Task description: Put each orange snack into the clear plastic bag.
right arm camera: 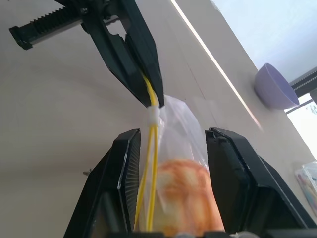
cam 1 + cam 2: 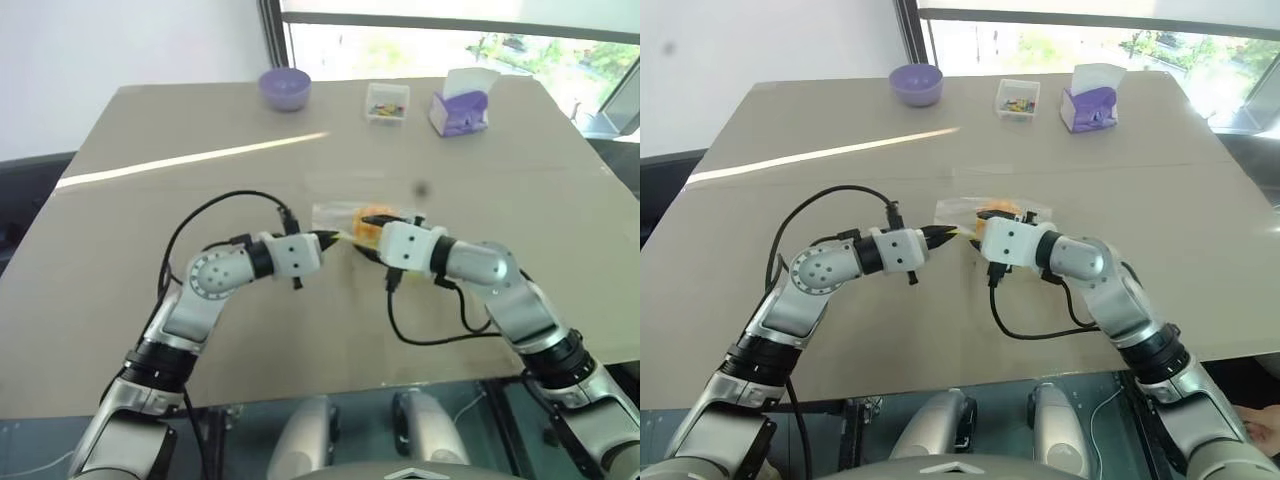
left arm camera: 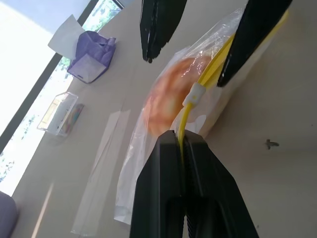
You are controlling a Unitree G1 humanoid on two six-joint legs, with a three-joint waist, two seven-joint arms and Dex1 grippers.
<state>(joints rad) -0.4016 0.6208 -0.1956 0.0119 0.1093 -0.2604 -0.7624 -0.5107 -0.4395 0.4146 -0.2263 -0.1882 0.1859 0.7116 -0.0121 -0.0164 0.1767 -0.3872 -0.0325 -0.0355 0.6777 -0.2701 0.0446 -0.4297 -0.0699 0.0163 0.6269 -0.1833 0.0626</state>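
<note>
The clear plastic bag [image 2: 338,214] is at the table's middle with the orange snack [image 2: 372,222] inside it. My left gripper [image 3: 181,139] is shut on the bag's yellow sealing strip [image 3: 213,74], just beside the white slider [image 3: 193,93]. My right gripper [image 1: 173,133] is open; its two fingers stand on either side of the strip and the bagged snack [image 1: 185,193] without pinching them. In the head views the two grippers meet tip to tip at the bag's near edge.
At the table's far side stand a purple bowl [image 2: 285,88], a small clear tub of coloured candies [image 2: 387,102] and a purple tissue box [image 2: 460,108]. Black cables loop from both wrists. A strip of sunlight crosses the tan tabletop [image 2: 200,158].
</note>
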